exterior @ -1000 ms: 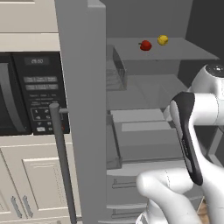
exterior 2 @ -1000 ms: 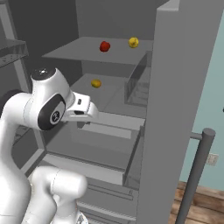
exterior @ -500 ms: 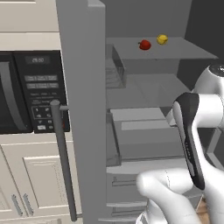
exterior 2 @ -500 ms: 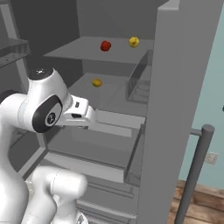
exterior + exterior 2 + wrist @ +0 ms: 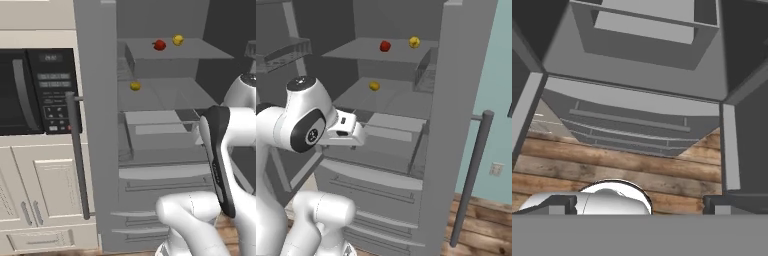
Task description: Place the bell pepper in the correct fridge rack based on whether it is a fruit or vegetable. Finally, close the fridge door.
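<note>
Fridge: We find the tall grey fridge [image 5: 165, 150] standing open, its grey door [image 5: 95, 125] with the long bar handle [image 5: 77, 155] swung out towards the black microwave [image 5: 35, 90] and cream cabinets [image 5: 45, 185].
Task item: The small glossy red bell pepper [image 5: 159, 45] rests on the upper grey shelf [image 5: 200, 50] inside the fridge, just beside a small yellow rounded fruit [image 5: 177, 40]; the right base view shows the same pair, pepper [image 5: 385, 46] left of fruit [image 5: 414, 42], apart and not touching.
Other contents: A second small yellow fruit [image 5: 135, 86] lies alone on the middle shelf [image 5: 170, 92], above the grey drawer [image 5: 155, 132].
Tool: The two-finger tool [image 5: 640, 202] shows its dark fingertips [image 5: 559, 204] at the far corners of the hand view, spread to their widest with nothing between them. We judge it empty.
Tool aim: The hand view looks down over the drawer front [image 5: 637, 100] and the wooden plank floor [image 5: 612, 165].
Relation: The pepper sits high and deep in the fridge, well apart from the tool, which hangs low in front of the drawer.
Judgement: With the pepper lying on a shelf and the tool empty, we take placement as done or under review; whether this shelf is the vegetable rack we cannot tell. The door is not yet closed.
</note>
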